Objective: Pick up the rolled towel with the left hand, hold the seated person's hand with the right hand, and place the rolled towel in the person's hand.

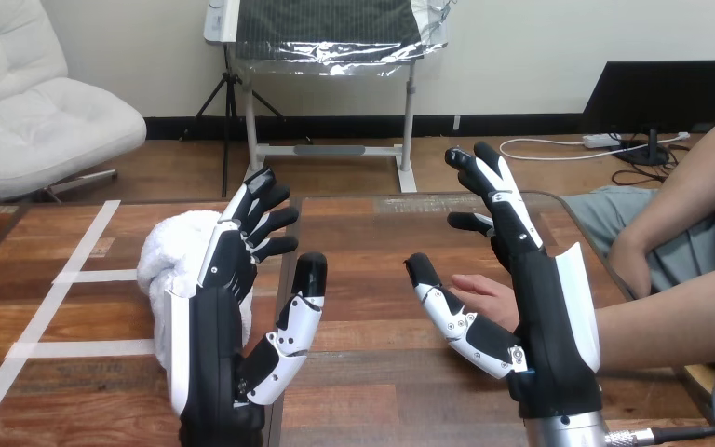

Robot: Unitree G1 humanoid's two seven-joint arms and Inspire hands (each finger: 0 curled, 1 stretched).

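A white rolled towel [169,270] lies on the wooden table [363,372] at the left, partly hidden behind my left hand [219,307]. That hand is raised in front of the towel with straight fingers, open, and I cannot tell whether it touches the towel. My right hand [535,298] stands upright at the right, open, thumb stretched toward the middle. The person's hand [484,296] rests palm up on the table just behind my right hand, reaching in from the right; my fingers are not curled round it.
White tape strips [74,270] run across the table's left part. The person's other forearm [670,205] shows at the far right edge. Bare wood lies between my two hands.
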